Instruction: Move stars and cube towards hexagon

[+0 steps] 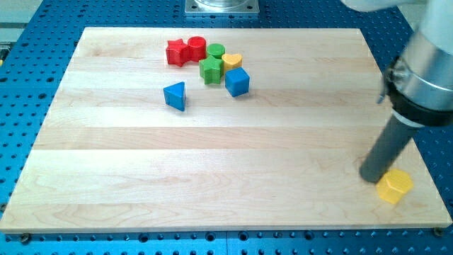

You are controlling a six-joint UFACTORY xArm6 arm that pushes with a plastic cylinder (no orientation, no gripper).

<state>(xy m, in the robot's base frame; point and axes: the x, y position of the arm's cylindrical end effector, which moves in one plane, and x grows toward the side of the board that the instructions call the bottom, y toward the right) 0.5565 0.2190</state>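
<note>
A yellow hexagon (394, 186) lies near the board's lower right corner. My tip (371, 177) rests just to its left and touches it or nearly does. At the view's top middle sits a cluster: a red star (176, 52), a red cylinder (197, 48), a green cylinder (216, 50), a green star (211, 70), a yellow heart (232, 61) and a blue cube (237, 81). A blue triangle (175, 95) lies alone, below and left of the cluster.
The wooden board (212, 170) lies on a blue perforated table (28, 78). The arm's grey body (425, 71) hangs over the board's right edge. A metal base plate (222, 6) sits at the view's top.
</note>
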